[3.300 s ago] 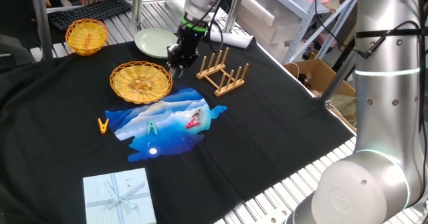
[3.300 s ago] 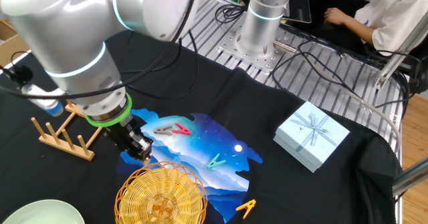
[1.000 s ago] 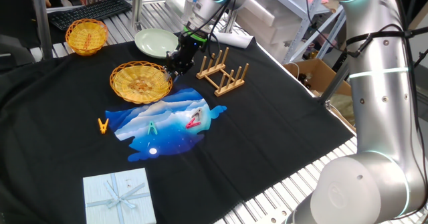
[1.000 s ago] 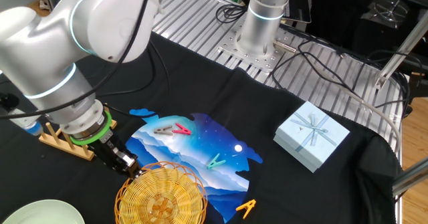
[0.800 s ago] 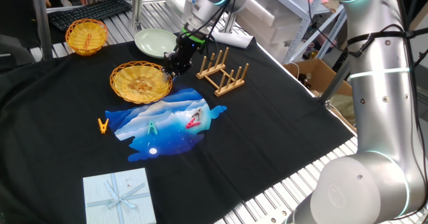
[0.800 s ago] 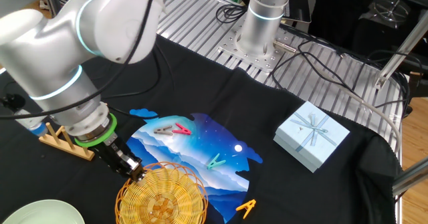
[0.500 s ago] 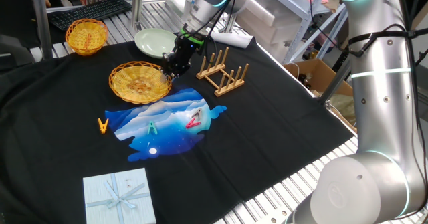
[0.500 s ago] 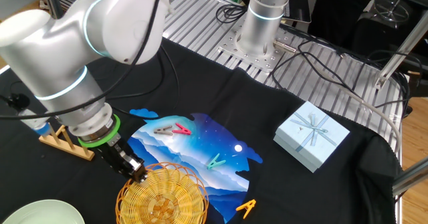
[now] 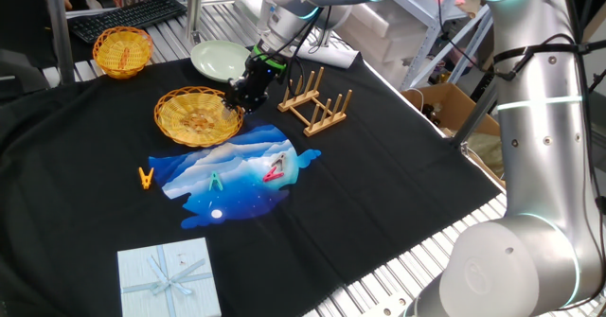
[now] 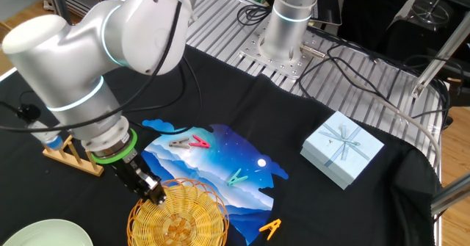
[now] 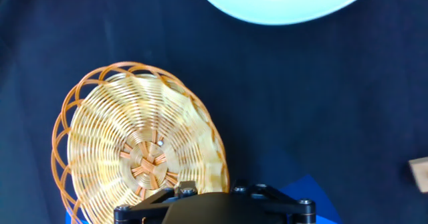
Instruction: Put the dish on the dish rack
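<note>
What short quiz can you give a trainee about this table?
1. True or false: the dish stands in the rack.
2. Which thing is nearest to the gripper? A) box B) dish C) clothespin
3. Fill in: the smooth plate behind the dish is pale ____.
Key: 1 false; 2 B; 3 green.
</note>
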Tool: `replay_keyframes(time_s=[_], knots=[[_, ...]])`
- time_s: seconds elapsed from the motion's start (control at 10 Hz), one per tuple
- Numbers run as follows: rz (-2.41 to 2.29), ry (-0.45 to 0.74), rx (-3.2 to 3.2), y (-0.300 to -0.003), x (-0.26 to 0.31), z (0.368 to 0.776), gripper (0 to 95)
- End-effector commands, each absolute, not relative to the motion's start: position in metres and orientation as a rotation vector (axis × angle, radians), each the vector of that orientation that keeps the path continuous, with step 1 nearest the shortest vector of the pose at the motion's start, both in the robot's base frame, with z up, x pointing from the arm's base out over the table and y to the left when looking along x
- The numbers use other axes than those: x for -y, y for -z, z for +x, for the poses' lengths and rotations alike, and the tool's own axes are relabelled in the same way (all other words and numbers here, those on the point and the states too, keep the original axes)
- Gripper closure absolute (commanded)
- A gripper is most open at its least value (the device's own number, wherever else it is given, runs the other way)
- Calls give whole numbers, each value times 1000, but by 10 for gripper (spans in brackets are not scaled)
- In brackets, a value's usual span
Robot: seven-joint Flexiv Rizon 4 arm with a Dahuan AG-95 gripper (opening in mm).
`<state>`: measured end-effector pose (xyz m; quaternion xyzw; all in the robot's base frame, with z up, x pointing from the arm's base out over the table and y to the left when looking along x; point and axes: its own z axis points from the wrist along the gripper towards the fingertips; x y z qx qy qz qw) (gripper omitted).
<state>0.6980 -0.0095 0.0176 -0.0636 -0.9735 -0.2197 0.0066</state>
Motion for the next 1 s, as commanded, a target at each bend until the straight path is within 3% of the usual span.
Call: replay_keyframes(time_s=[0.1, 0.2, 1.0], knots=[[-201, 687, 3053, -17, 9, 699, 760], [-193, 685, 3056, -17, 9, 699, 950], [-218, 634, 3080, -35, 8, 702, 950]])
